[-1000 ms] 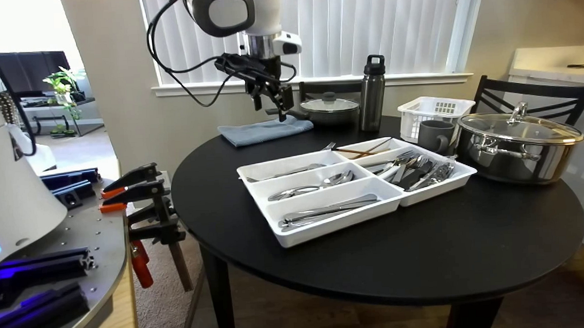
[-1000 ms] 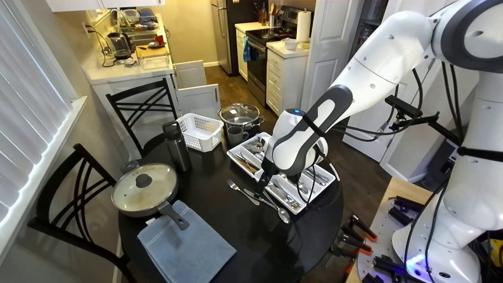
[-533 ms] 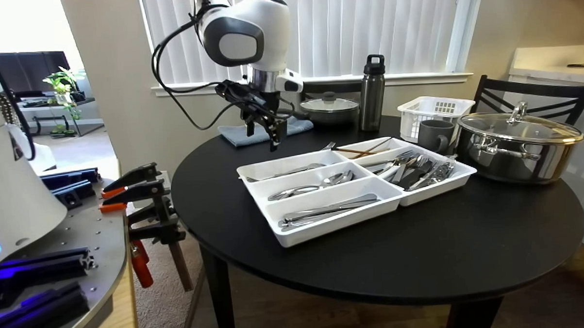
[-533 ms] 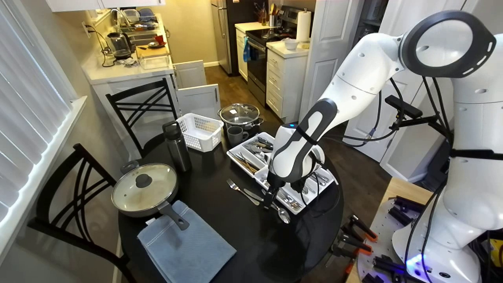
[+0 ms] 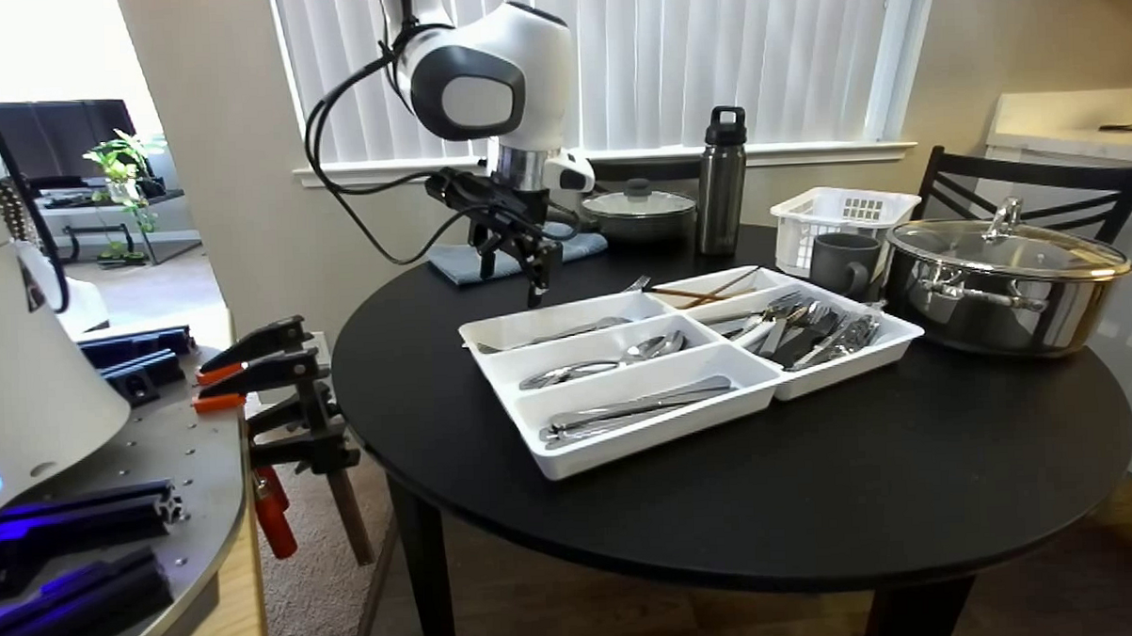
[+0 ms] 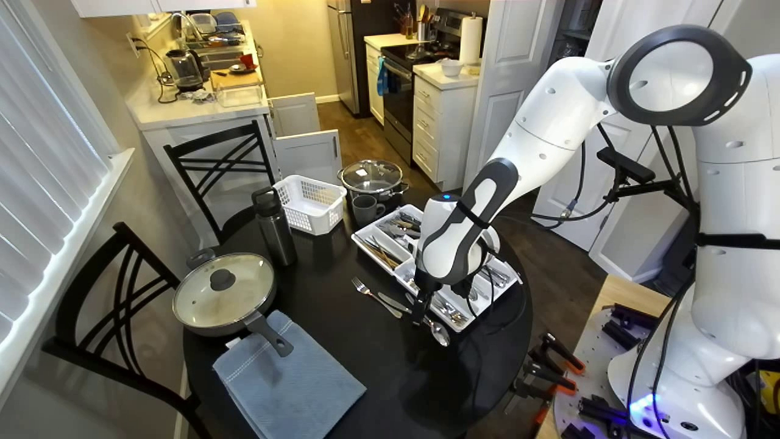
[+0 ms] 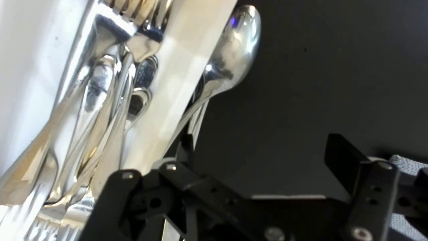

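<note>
My gripper [image 7: 261, 144] stands open above the dark tabletop, with nothing between its fingers. In the wrist view a metal spoon [image 7: 239, 43] lies on the table along the outside of the white cutlery tray [image 7: 187, 60]. One finger overlaps the thin handles beside the tray; whether it touches them I cannot tell. An exterior view shows the gripper [image 5: 511, 282] low beside the tray's long side. In an exterior view, the spoon's bowl [image 6: 439, 334] shows past the gripper, and a fork [image 6: 364, 289] and a knife [image 6: 390, 310] lie loose nearby. Part of the spoon's handle is hidden.
A blue cloth [image 6: 298, 384] and a lidded pan [image 6: 225, 292] share the table. Beyond the tray stand a steel bottle [image 5: 721, 185], a white basket [image 5: 799, 239], a grey mug [image 5: 842, 261] and a large lidded pot [image 5: 999, 308]. The tray's compartments hold cutlery and chopsticks.
My gripper has come down toward the table and shifted a little along the loose cutlery toward the spoon's bowl. Its jaws have stayed open. The objects on the table have not moved.
</note>
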Controlling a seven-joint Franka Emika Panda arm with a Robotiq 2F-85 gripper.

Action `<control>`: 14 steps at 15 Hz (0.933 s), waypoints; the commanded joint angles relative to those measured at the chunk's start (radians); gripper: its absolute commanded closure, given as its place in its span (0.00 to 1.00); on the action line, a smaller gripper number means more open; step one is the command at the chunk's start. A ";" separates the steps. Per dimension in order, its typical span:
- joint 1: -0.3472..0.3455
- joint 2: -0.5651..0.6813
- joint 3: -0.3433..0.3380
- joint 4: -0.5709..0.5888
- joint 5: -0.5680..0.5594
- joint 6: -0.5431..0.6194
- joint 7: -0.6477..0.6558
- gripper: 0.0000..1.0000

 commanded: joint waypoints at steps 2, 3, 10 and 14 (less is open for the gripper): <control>0.038 0.004 -0.046 0.009 -0.044 -0.030 0.033 0.00; 0.044 0.006 -0.057 0.007 -0.052 -0.030 0.031 0.00; 0.069 -0.008 -0.109 -0.005 -0.122 -0.050 0.016 0.00; 0.060 -0.013 -0.141 -0.016 -0.142 -0.054 0.015 0.00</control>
